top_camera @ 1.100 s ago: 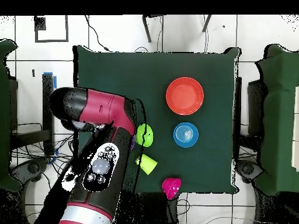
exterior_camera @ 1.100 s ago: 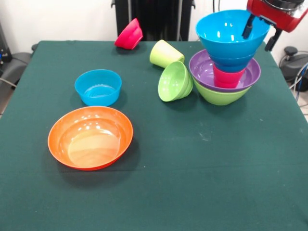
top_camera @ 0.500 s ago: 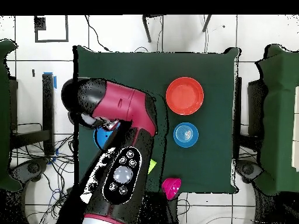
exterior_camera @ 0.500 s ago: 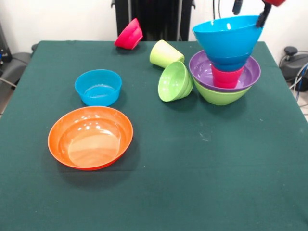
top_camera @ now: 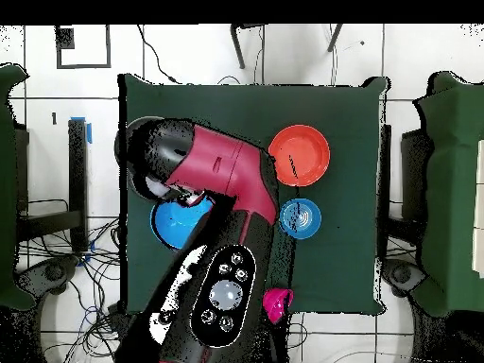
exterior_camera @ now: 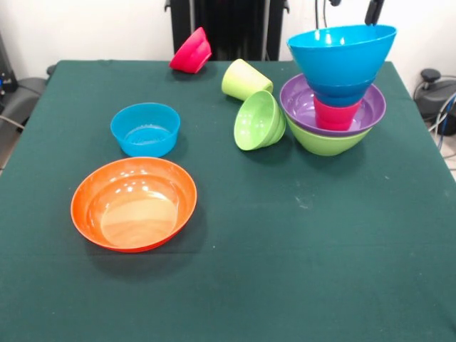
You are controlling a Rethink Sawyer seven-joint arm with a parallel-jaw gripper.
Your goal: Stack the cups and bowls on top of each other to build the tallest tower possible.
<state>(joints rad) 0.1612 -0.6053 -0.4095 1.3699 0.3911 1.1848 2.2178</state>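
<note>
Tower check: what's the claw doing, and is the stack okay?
Claw above tower, holding nothing visible. Large light blue bowl on top, slightly tilted. Nothing blocking.

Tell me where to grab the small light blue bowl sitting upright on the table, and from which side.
Grip the rim of the small light blue bowl, coming straight down from above. It stands upright with its mouth open upward and cloth clear around it, so one finger could likely go inside the wall and one outside. The orange bowl lies near the camera-side edge, so the far rim looks freer.
</note>
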